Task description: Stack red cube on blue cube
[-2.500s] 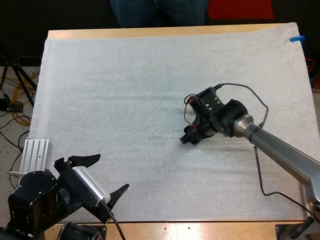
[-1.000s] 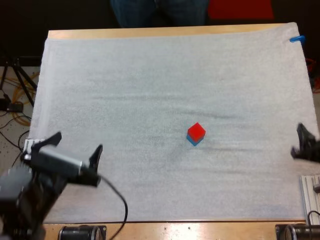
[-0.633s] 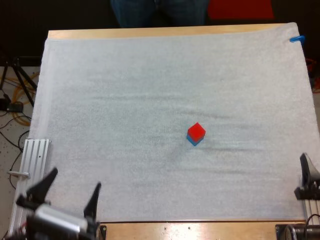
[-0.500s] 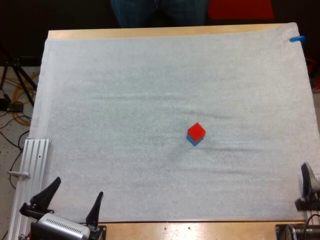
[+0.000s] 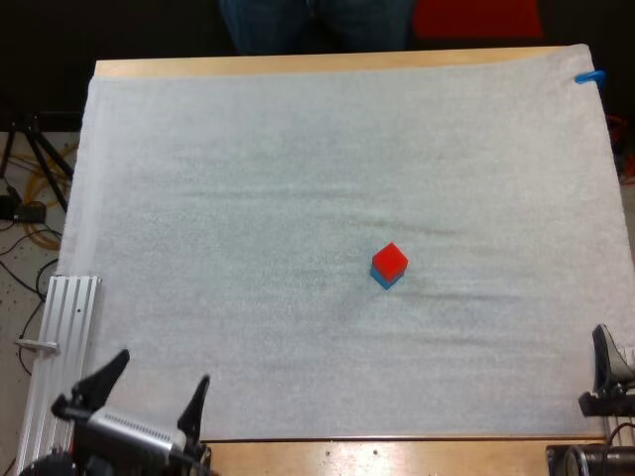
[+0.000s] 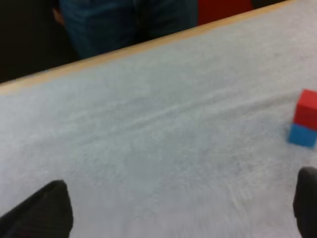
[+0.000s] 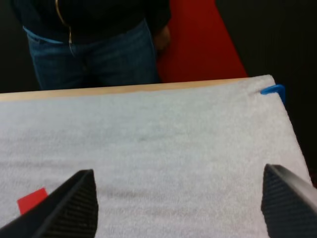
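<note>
1. Left gripper (image 5: 161,373): fingers spread wide, nothing between them. It sits at the 7 o'clock corner of the white mat (image 5: 248,178) in the high view, over the near edge.
2. Right gripper (image 7: 179,196): fingers also apart and holding nothing. In the high view it is at 4 o'clock, just off the mat's edge.
3. Red cube (image 5: 390,260) sits on top of the blue cube (image 5: 381,282), touching and fully carried. Neither gripper touches it.
4. The two-cube stack stands upright with its long axis vertical and no tilt visible.
5. From above both cubes are turned diagonal to the mat's edges, with one corner pointing to 6 o'clock and one to 12 o'clock. The blue cube peeks out at the red cube's 7 o'clock side.
6. The stack is near the mat's centre, slightly toward 4 o'clock. It is well apart from both grippers.
7. In the left wrist view the stack is beside the right-hand finger. In the right wrist view the red cube is by the left-hand finger.
8. The mat is a plain white textured sheet with faint creases. It covers nearly all of the wooden table (image 5: 298,64), and bare wood shows in strips at 12 and 6 o'clock.
9. A ribbed metal rail (image 5: 69,317) lies off the mat at 8 o'clock.
10. A person (image 7: 94,44) in blue jeans and a dark top stands beyond the table at 12 o'clock.
11. At 9 o'clock there are floor cables (image 5: 30,223) and thin dark stand legs.
</note>
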Tool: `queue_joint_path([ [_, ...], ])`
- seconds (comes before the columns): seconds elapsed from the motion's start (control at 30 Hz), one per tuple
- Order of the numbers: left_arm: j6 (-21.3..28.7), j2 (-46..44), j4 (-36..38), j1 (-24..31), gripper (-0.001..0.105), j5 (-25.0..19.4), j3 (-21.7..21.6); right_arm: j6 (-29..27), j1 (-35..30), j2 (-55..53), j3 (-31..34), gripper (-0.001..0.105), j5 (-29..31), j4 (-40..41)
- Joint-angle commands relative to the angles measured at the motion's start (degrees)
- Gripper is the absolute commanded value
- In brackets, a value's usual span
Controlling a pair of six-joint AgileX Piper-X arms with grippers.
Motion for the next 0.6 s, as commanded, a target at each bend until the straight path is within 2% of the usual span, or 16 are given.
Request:
queue_joint_path([
  [0.0,-0.1,-8.0,-4.6,0.0,0.087,-0.5,1.1,-0.4,-0.2,-1.8,1.0,0.067,-0.3,-2.1],
  [0.17,-0.5,-7.6,-11.6,0.0,0.087,-0.5,6.6,-0.4,-0.2,-0.9,4.1,0.067,-0.2,-2.4],
  [0.3,-0.5,-7.6,-11.9,0.0,0.087,-0.5,10.4,-0.4,-0.2,-0.9,6.5,0.067,-0.2,-2.3],
  [0.57,-1.1,-7.6,-11.1,0.0,0.087,-0.5,14.1,-0.4,-0.2,-0.8,9.0,0.067,-0.2,-0.7],
])
